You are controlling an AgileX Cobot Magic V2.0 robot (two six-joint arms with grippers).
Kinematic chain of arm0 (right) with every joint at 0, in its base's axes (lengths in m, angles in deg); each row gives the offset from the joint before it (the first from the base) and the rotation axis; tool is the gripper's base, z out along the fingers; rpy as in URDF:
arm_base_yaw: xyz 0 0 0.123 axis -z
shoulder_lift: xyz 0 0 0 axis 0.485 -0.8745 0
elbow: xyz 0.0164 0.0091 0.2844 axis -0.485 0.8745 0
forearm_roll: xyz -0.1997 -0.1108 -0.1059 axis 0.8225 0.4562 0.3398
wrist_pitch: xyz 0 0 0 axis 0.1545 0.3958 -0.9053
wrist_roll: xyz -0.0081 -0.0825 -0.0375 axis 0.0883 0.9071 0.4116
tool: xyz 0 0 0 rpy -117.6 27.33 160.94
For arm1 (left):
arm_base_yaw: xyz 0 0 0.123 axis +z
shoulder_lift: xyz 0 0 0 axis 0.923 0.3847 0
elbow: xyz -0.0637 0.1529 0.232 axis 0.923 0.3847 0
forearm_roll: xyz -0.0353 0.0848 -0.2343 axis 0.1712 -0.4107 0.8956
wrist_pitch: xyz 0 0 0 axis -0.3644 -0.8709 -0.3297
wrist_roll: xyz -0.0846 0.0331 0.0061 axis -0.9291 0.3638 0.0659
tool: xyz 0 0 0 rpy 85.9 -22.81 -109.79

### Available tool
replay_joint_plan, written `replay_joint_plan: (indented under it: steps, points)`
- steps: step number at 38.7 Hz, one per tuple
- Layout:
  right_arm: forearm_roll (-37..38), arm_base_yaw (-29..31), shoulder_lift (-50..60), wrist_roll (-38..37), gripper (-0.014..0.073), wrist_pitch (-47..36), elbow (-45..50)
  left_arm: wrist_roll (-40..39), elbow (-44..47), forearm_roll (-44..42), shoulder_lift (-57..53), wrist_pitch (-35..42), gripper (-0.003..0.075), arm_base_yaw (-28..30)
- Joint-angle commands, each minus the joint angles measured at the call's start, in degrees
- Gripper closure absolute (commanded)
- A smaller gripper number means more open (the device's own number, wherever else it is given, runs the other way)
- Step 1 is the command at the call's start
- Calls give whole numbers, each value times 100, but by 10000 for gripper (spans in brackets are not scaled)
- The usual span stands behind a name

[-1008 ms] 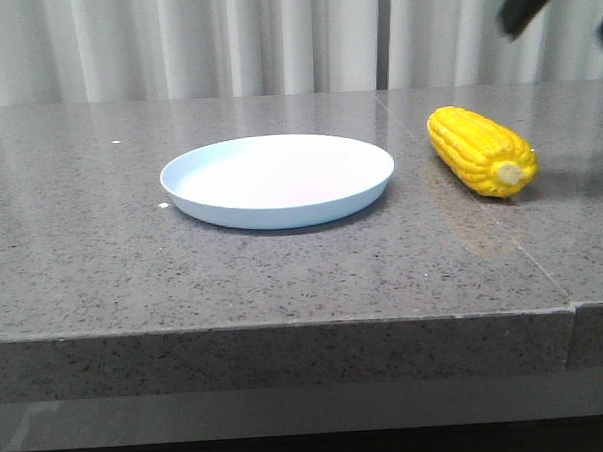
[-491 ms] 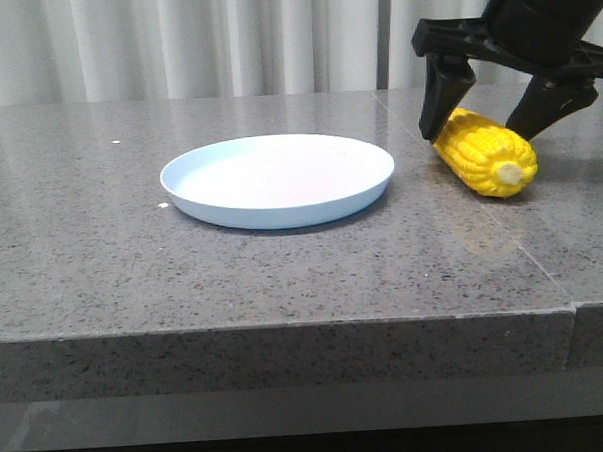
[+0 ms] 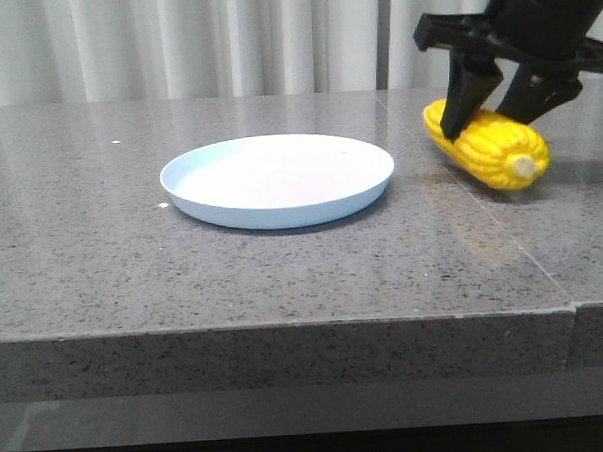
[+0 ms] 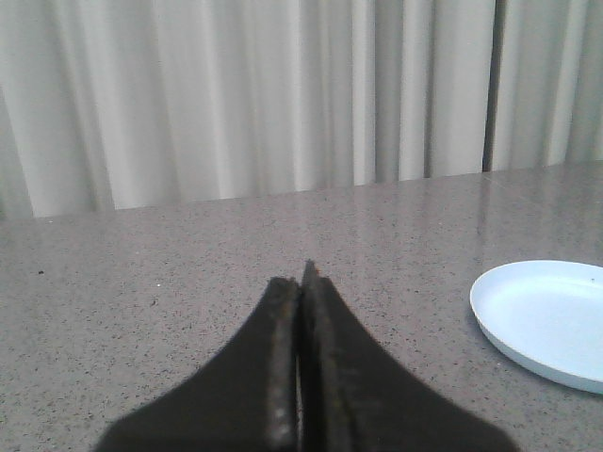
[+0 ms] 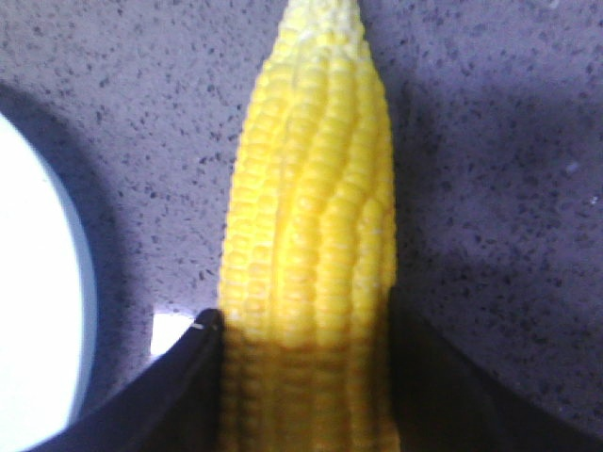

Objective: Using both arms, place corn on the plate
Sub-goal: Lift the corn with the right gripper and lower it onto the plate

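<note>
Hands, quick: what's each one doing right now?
Left hand: closed, holding nothing, above the table.
Right hand: closed on the corn, to the right of the plate.

The plate [image 3: 277, 180] sat on the table [image 3: 284, 277], left of the middle in the front view. The corn [image 3: 488, 150] lay to its right, apart from it, stub end toward the front edge and tip pointing back and left. My right gripper [image 3: 498, 95] stood over the corn, one finger on each side of it. My left gripper [image 4: 301, 311] was over the table, left of the plate.
</note>
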Motion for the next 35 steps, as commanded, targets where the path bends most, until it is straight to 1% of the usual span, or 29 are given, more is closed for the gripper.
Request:
replay_joint_plan:
  steps: [1, 5, 10, 18, 24, 32, 35]
  points:
    - [-265, 15, 579, 15, 567, -284, -226, 0, -140, -14, 75, 479, 741, 30]
    - [-685, 1, 723, 15, 567, -291, -363, 0, -140, -14, 75, 479, 741, 30]
    - [-1019, -174, 705, 15, 567, -291, -573, 0, -140, -14, 75, 479, 741, 30]
    - [-1454, -849, 468, 15, 567, -603, -703, 0, -140, -14, 75, 479, 741, 30]
    - [-1563, -1259, 123, 15, 567, -916, -703, 0, -140, -14, 75, 479, 741, 30]
    - [-1978, -1306, -323, 15, 567, -1047, -703, 0, -140, -14, 75, 479, 741, 30]
    - [-2044, -1306, -427, 15, 543, -1068, -703, 0, -140, -14, 75, 479, 741, 30]
